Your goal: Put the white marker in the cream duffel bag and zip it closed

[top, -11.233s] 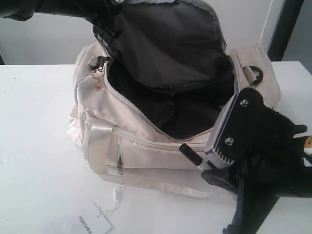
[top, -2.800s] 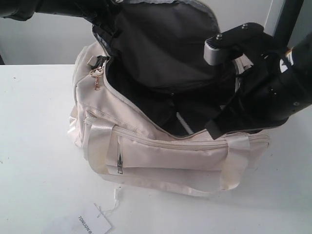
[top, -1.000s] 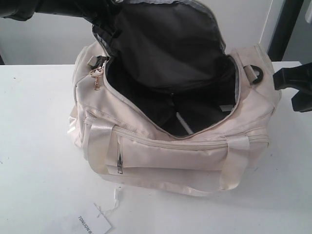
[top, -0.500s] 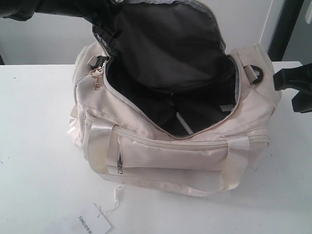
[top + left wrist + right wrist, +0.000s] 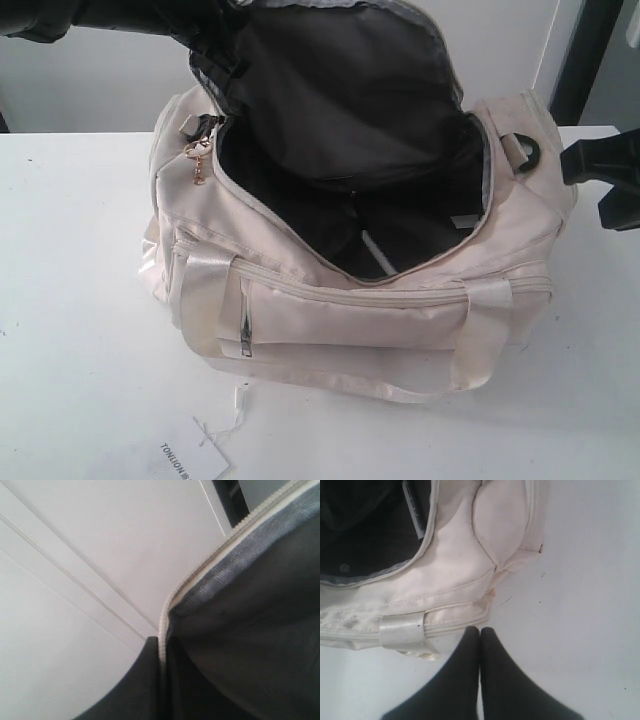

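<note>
1. The cream duffel bag (image 5: pixel 350 320) sits on the white table (image 5: pixel 70 300), with its top zipper open and its flap raised.
2. The white marker (image 5: pixel 372 250) lies inside on the black lining.
3. The left jaws clamp the raised flap's zipper edge.
4. The right jaws are clenched and empty, over the table just beside the bag's end.

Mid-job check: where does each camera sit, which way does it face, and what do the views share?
Exterior: raised, looking down at the table and into the open cream duffel bag from its front-pocket side; left arm top left, right arm far right.
Left wrist: against the raised flap, looking along its zipper edge toward a white wall; left tool visible, shut.
Right wrist: above the table, looking down at the bag's end; right tool shut, empty.
Shared: exterior and right wrist both show the strap handle.
</note>
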### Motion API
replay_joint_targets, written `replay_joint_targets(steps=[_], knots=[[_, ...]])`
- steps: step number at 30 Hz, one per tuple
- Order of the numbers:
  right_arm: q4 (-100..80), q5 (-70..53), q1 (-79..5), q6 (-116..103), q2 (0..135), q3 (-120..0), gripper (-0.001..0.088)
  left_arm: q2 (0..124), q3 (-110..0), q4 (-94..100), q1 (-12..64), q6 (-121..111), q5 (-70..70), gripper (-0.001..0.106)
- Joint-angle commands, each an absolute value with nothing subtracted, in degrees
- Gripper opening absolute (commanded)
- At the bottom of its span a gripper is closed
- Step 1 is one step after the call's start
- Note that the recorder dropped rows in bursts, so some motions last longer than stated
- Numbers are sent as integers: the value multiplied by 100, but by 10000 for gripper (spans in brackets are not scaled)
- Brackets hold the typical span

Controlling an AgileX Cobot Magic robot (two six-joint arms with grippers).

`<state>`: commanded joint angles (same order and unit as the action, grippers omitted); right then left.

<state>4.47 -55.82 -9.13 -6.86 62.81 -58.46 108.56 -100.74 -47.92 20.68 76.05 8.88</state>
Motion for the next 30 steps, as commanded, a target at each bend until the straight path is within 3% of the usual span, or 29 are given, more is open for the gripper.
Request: replay_joint_targets(steps=[30], knots=[[547,-5265,-913,-686,6281,-5846,0,10636,-10074,-4656,2068,5812,5984,0]])
